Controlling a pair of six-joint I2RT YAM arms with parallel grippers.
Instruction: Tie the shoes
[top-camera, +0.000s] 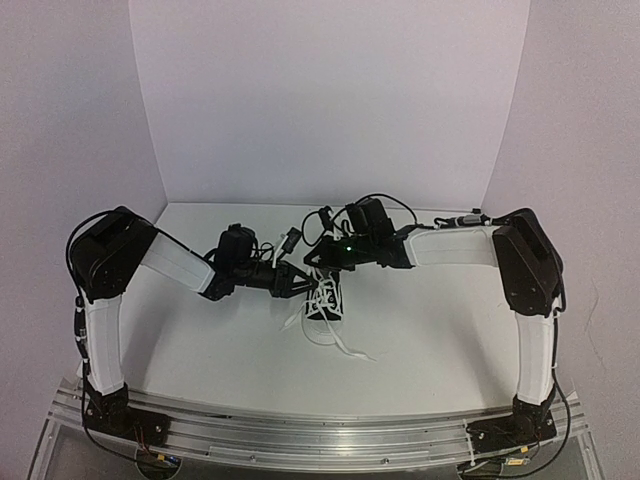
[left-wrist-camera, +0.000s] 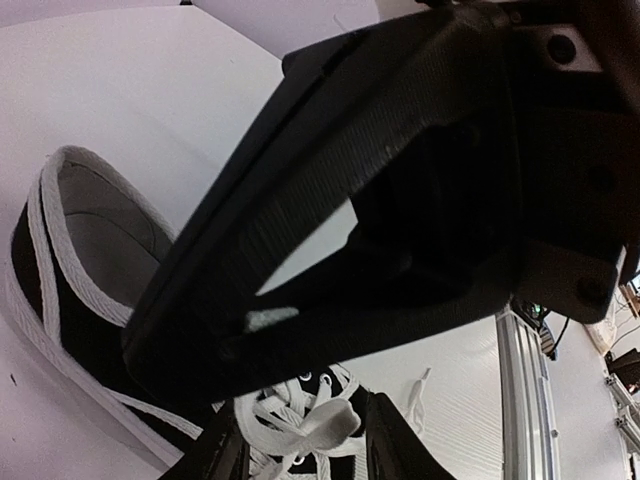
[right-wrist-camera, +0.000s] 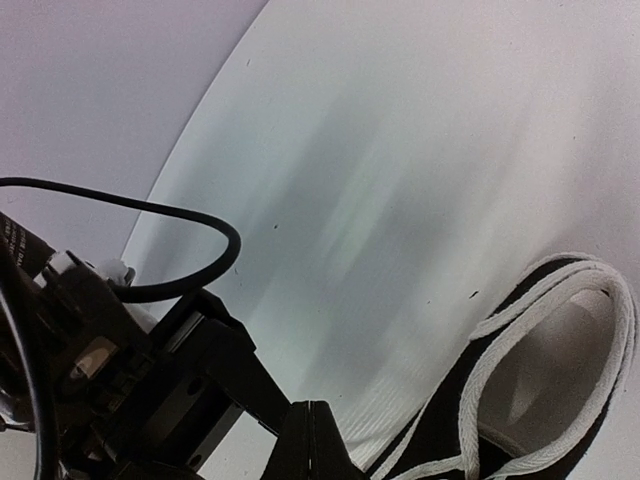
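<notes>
black right tool (right-wrist-camera: 312, 425) closed; left tool (left-wrist-camera: 300, 440) straddles flat white laces (left-wrist-camera: 268, 410), grip unclear

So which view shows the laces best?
The left wrist: the laces show close up, crossing over the shoe, though only at the frame's bottom. The top view shows them small, with loose ends trailing toward the near edge. The right wrist shows only the shoe's collar, no laces.

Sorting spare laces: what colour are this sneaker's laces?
White laces, clearest in the left wrist view.
</notes>
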